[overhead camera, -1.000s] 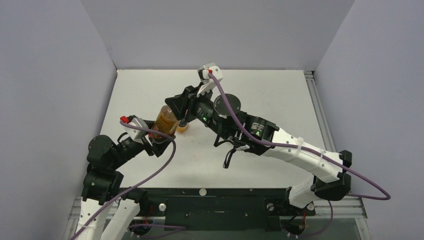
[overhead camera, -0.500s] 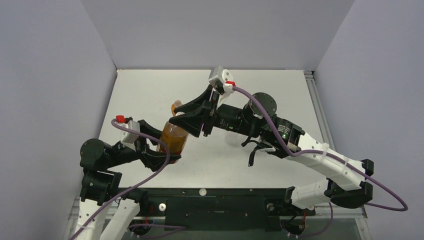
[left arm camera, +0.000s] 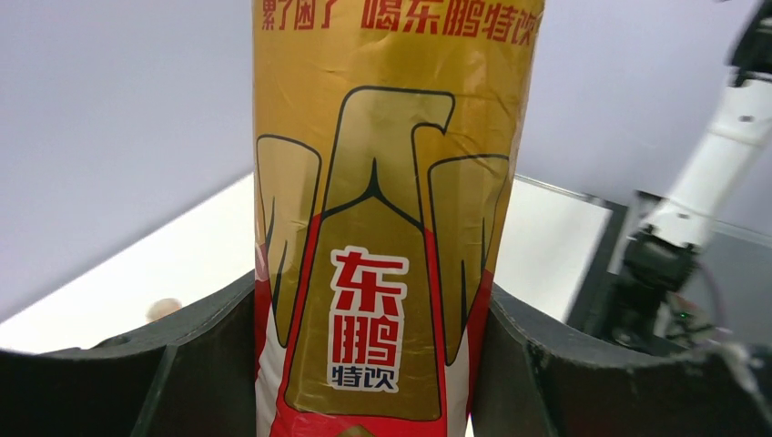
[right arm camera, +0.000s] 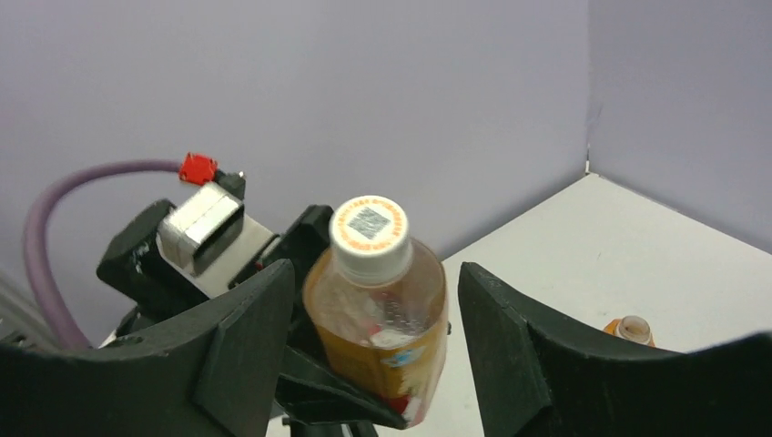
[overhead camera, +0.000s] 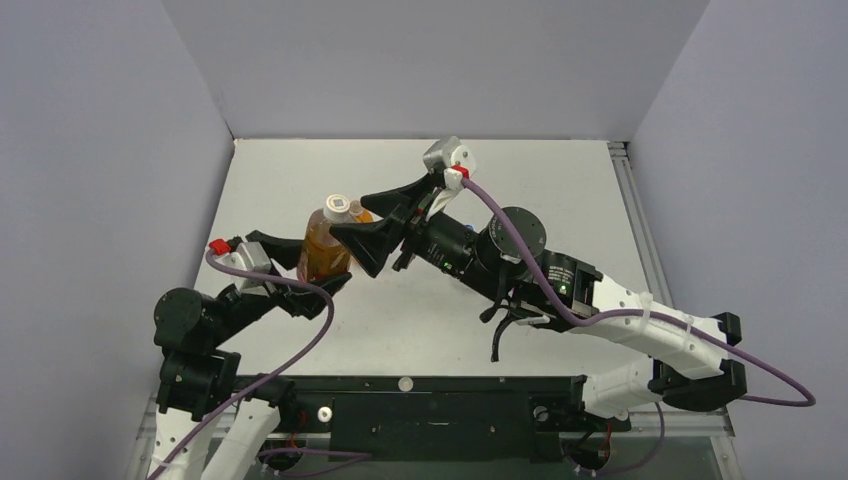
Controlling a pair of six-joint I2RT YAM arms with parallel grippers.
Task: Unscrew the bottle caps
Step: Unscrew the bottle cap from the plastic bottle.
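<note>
White cap (right arm camera: pixel 369 230) sits on the orange bottle (overhead camera: pixel 322 250), which the left gripper (left arm camera: pixel 373 357) clamps by its labelled body. The right gripper (right arm camera: pixel 373 293) is just short of the bottle, jaws spread wide and touching neither side.

Amber plastic bottle with a gold-and-red label (overhead camera: pixel 322 250) sat clamped in the left gripper (overhead camera: pixel 303 262), above the white table (overhead camera: pixel 560 190), left of centre. White round screw cap (overhead camera: pixel 339 204) on top, just ahead of the right gripper (overhead camera: pixel 370 218) fingers, touching neither. Small orange capped item (right arm camera: pixel 630 330) on the table behind.
</note>
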